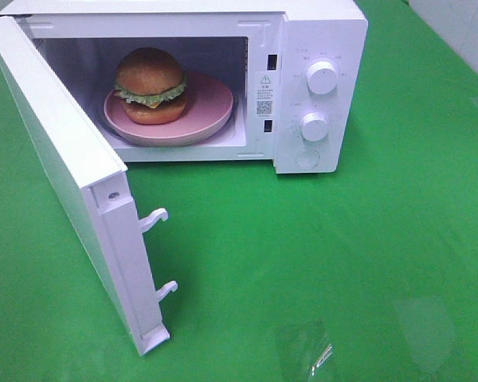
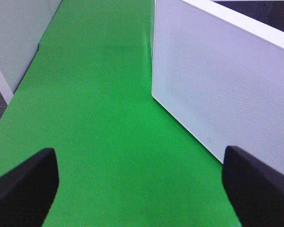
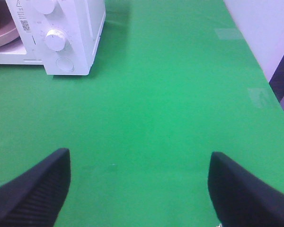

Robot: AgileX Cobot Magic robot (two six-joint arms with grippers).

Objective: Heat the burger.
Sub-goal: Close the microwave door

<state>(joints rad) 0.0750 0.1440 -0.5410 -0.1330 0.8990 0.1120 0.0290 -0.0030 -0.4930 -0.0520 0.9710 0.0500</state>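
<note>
The burger [image 1: 150, 84], with golden-brown buns, green lettuce and yellow cheese, sits on a pink plate [image 1: 211, 111] inside the white microwave [image 1: 319, 32]. The microwave door [image 1: 64, 151] stands wide open toward the front left. Neither gripper shows in the exterior high view. My left gripper [image 2: 139, 189] is open and empty over the green table, with the outer face of the door [image 2: 217, 80] beside it. My right gripper [image 3: 139, 189] is open and empty, well in front of the microwave's control panel [image 3: 61, 38].
Two white knobs [image 1: 322, 77] and a round button [image 1: 307, 159] are on the microwave's right panel. Two latch hooks [image 1: 155, 219] stick out of the door's edge. The green table [image 1: 342, 263] runs to a grey wall on the right [image 3: 265, 28].
</note>
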